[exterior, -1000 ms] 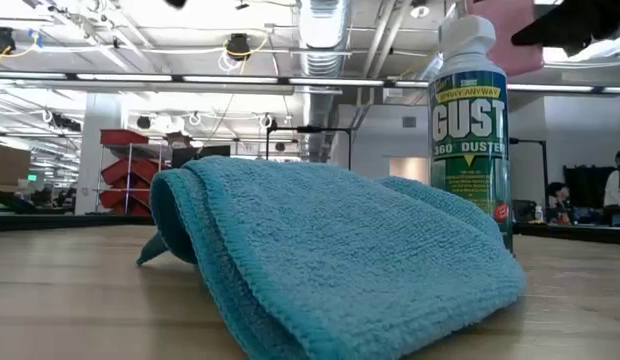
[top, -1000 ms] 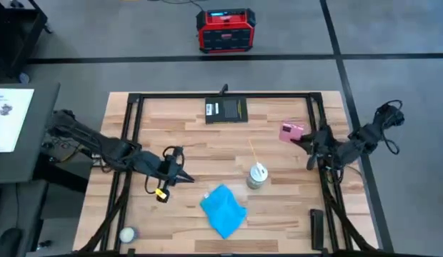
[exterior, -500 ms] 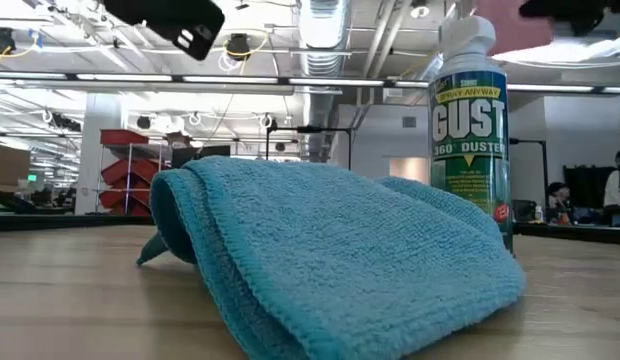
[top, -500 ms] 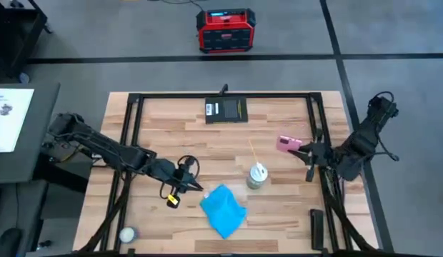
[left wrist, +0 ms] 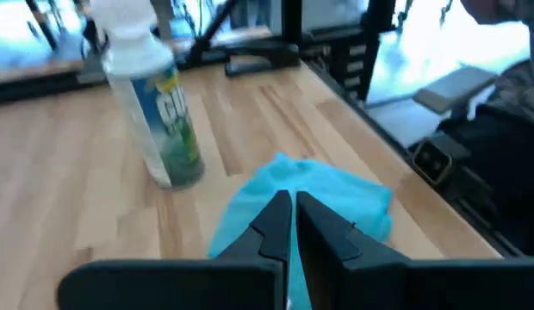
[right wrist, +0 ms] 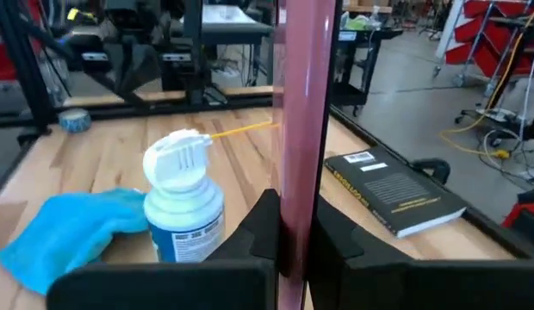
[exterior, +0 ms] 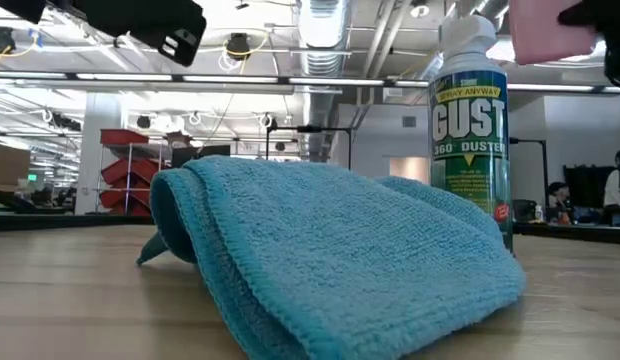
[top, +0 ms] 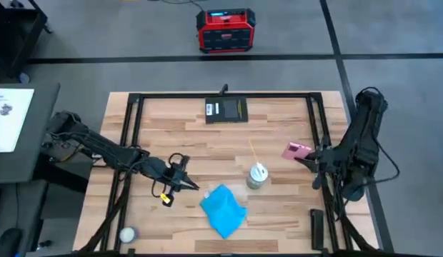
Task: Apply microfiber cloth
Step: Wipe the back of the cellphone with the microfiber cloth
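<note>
The cloth [top: 224, 209] lay crumpled on the table [top: 193, 143] near its front edge, roughly midway across, a loose blue heap that filled most of the low view [exterior: 330, 260]. Just beside it, toward the right arm's side and a little farther back, stood the duster can [top: 257, 175], upright, with a thin yellow straw angling away from its white cap; in the low view the can [exterior: 469, 120] rose behind the cloth's far end. The left gripper [top: 184, 183] hovered just beside the cloth on the left arm's side, apart from it, and its wrist view showed the two fingers [left wrist: 271, 226] pressed together with nothing between them, pointing at the cloth [left wrist: 336, 202] with the can [left wrist: 155, 112] beyond. The right gripper [top: 307, 158] was held above the table's right part, clamped on the phone [top: 296, 150], whose pink back faced up; in the right wrist view the phone [right wrist: 300, 129] stood edge-on between the fingers [right wrist: 258, 231], with the can [right wrist: 183, 207] and the cloth [right wrist: 73, 232] below it. A black book [top: 226, 109] lay flat at the table's back edge, well apart from the cloth. A roll of tape [top: 126, 234] sat at the front left corner. A red box [top: 225, 30] stood on the floor beyond the table.
</note>
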Available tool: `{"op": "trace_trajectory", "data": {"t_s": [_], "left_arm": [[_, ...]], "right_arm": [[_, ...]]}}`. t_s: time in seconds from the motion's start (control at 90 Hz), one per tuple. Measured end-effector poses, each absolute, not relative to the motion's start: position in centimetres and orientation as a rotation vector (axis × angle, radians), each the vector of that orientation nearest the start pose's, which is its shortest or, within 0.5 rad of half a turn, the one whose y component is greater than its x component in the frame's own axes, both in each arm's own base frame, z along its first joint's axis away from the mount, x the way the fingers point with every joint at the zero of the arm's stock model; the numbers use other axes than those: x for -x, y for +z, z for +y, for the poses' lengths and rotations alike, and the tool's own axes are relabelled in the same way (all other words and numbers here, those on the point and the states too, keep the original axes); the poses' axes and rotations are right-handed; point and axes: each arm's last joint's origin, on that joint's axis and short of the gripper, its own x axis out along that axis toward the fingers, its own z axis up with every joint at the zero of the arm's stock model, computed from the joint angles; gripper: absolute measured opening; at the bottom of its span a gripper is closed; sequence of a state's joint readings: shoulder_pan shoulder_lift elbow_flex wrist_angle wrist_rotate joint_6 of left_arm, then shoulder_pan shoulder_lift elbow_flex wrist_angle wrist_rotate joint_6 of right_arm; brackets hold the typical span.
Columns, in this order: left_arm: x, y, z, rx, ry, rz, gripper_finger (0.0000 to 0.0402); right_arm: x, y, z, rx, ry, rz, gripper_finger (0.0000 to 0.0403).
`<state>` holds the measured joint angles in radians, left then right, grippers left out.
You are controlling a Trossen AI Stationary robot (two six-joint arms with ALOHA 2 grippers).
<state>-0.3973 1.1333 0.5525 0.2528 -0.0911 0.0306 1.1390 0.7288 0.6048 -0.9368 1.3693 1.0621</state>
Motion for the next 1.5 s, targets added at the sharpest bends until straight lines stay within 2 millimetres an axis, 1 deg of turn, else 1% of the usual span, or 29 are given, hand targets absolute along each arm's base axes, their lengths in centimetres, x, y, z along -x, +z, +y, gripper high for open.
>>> {"op": "trace_trajectory", "data": {"t_s": [0.144, 0.222, 0.311, 0.433, 0.511, 0.589, 0.733, 0.878, 1.011, 1.133, 1.267, 1.378, 1.5], "left_arm": [[-22.2, 22.5, -8.9, -0.122, -0.306, 0.313, 0.0000], [-22.3, 22.5, -8.8, -0.119, -0.310, 0.309, 0.0000], [-22.4, 22.9, -8.8, -0.118, -0.329, 0.264, 0.0000], [-22.4, 23.1, -8.8, -0.112, -0.339, 0.240, 0.0000], [-22.7, 22.9, -8.9, -0.085, -0.343, 0.246, 0.0000], [-22.9, 22.5, -9.3, -0.066, -0.371, 0.257, 0.0000], [-24.2, 22.0, -10.4, -0.039, -0.396, 0.290, 0.0000], [-26.6, 22.9, -12.0, -0.048, -0.416, 0.292, 0.0000], [-28.8, 23.3, -13.6, -0.077, -0.435, 0.360, 0.0000], [-30.0, 23.9, -15.1, -0.091, -0.460, 0.406, 0.0000], [-30.3, 24.1, -16.4, -0.081, -0.489, 0.410, 0.0000], [-30.0, 23.7, -16.7, -0.053, -0.485, 0.436, 0.0000], [-29.9, 23.7, -16.9, -0.059, -0.467, 0.429, 0.0000]], "right_arm": [[-7.2, 22.7, 8.7, -0.094, -0.353, 0.139, 0.0010], [-7.3, 22.5, 8.9, -0.120, -0.356, 0.132, 0.0010], [-7.7, 22.8, 9.5, -0.141, -0.345, 0.119, 0.0010], [-8.5, 24.0, 11.3, -0.127, -0.286, 0.108, 0.0010], [-9.0, 24.6, 12.4, -0.107, -0.245, 0.107, 0.0010], [-9.6, 24.7, 13.1, -0.079, -0.221, 0.112, 0.0010], [-10.4, 24.2, 13.8, -0.083, -0.212, 0.132, 0.0010], [-11.0, 24.2, 14.4, -0.106, -0.210, 0.121, 0.0010], [-11.3, 24.3, 14.9, -0.108, -0.187, 0.113, 0.0010], [-11.5, 24.2, 15.4, -0.114, -0.176, 0.109, 0.0010], [-12.3, 23.4, 15.8, -0.120, -0.172, 0.135, 0.0010], [-13.4, 22.4, 16.0, -0.131, -0.165, 0.180, 0.0010], [-14.3, 21.1, 16.3, -0.156, -0.185, 0.214, 0.0010]]}}
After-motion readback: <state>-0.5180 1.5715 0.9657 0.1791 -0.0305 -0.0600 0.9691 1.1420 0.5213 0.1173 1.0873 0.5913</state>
